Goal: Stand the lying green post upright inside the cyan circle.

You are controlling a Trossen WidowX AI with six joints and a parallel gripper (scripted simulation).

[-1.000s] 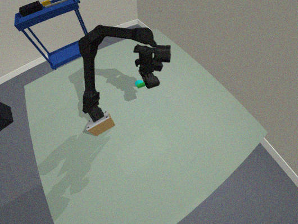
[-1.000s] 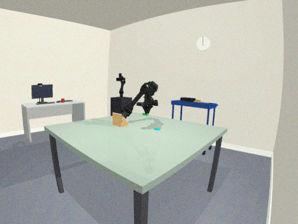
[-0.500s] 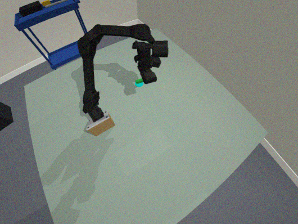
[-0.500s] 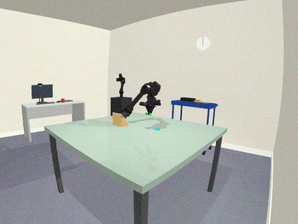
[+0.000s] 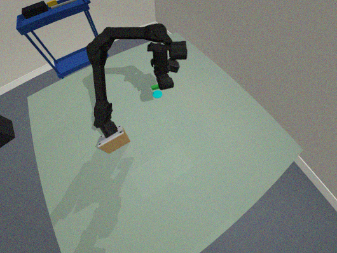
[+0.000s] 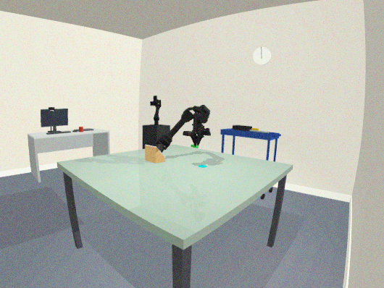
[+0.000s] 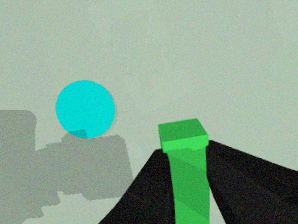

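Observation:
The green post [image 5: 154, 87] [image 6: 196, 147] [image 7: 191, 185] is held above the table. It looks short and roughly level in the top and exterior views; its exact tilt is hard to tell. My gripper [image 5: 160, 86] [image 6: 195, 145] [image 7: 184, 155] is shut on it, with black fingers on both sides in the wrist view. The post's wider end shows between the fingertips; its other end is out of the wrist view. The cyan circle [image 5: 157, 94] [image 6: 202, 166] [image 7: 85, 107] lies flat on the table, left of the post in the wrist view, with shadow on its lower edge.
The pale green table [image 5: 203, 133] [image 6: 152, 195] bears the arm's tan wedge base [image 5: 115, 143] [image 6: 153, 154], well to one side of the circle. A blue cart [image 5: 54, 17] [image 6: 250, 133] stands beyond the table edge.

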